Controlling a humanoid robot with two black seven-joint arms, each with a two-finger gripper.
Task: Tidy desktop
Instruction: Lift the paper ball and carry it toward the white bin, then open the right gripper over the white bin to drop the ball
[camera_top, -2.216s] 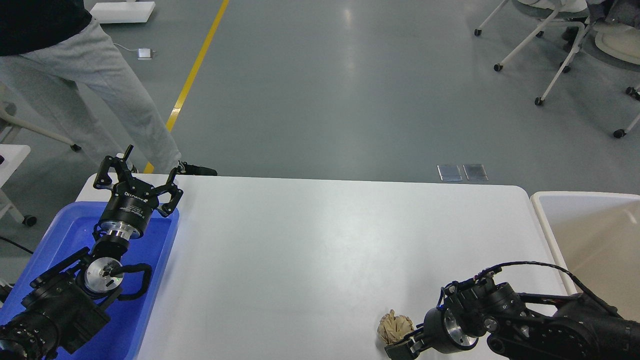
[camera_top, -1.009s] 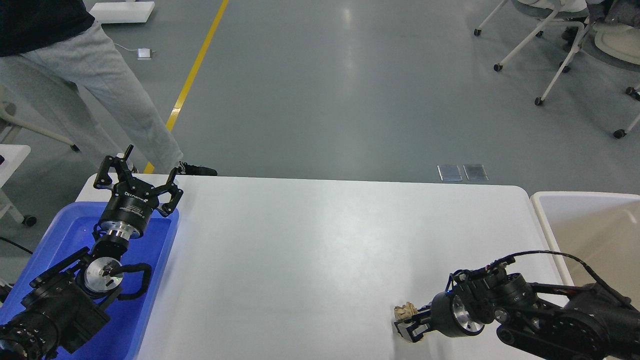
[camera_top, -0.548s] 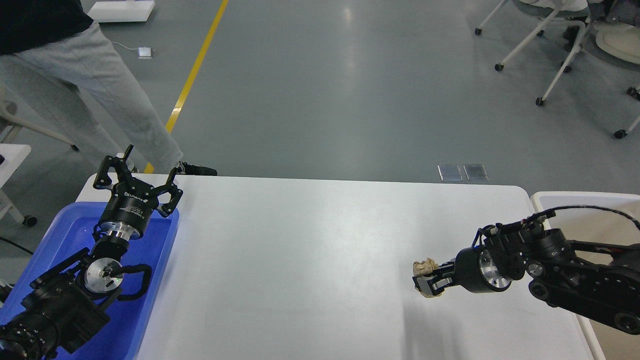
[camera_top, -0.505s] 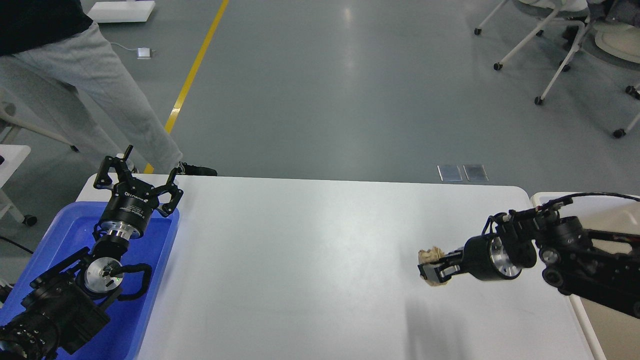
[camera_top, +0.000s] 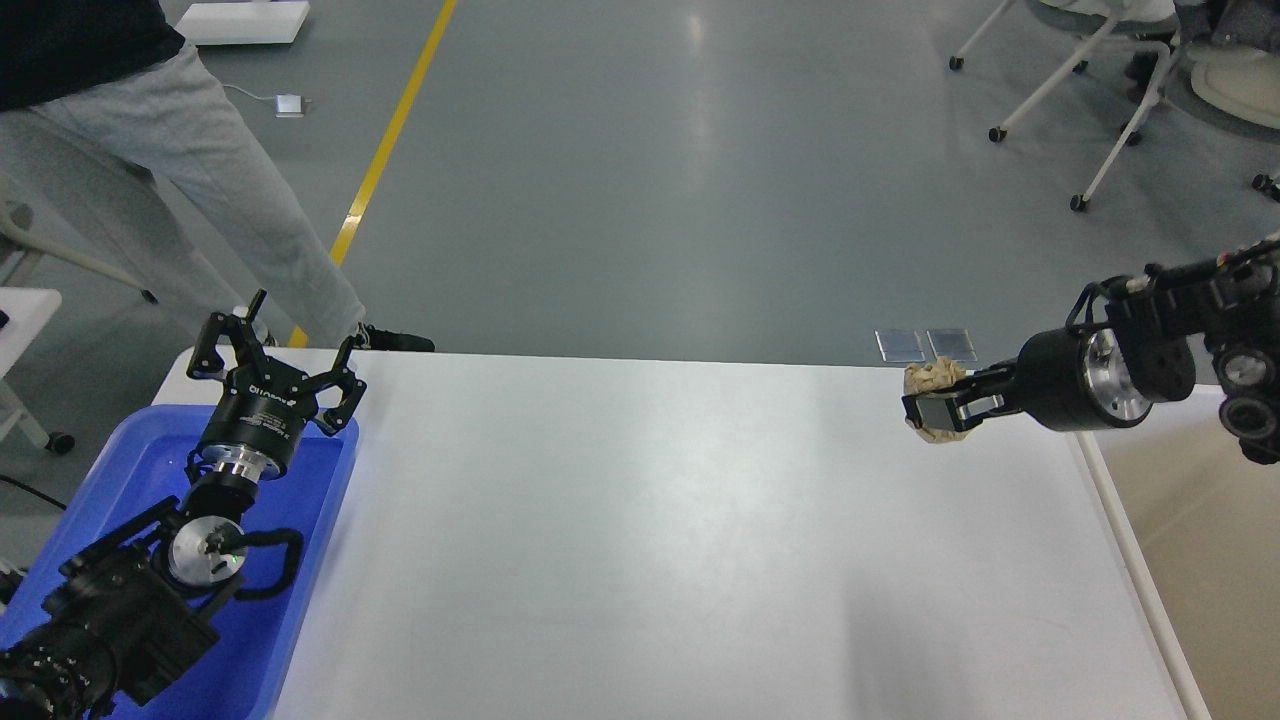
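The desktop (camera_top: 640, 530) is a wide white tabletop with rounded corners. My right gripper (camera_top: 930, 408) is shut on a crumpled tan paper ball (camera_top: 932, 378) and holds it in the air above the table's far right part. My left gripper (camera_top: 275, 352) is open and empty, raised over the far end of the blue tray (camera_top: 300, 560) at the table's left edge.
A cream-white bin (camera_top: 1200, 560) stands against the table's right edge. A person in grey trousers (camera_top: 190, 170) stands beyond the far left corner. Wheeled chairs (camera_top: 1100, 90) stand at the far right on the grey floor.
My right gripper has lifted the paper ball from the near right of the table and carried it up, back and to the right. The left arm has not moved.
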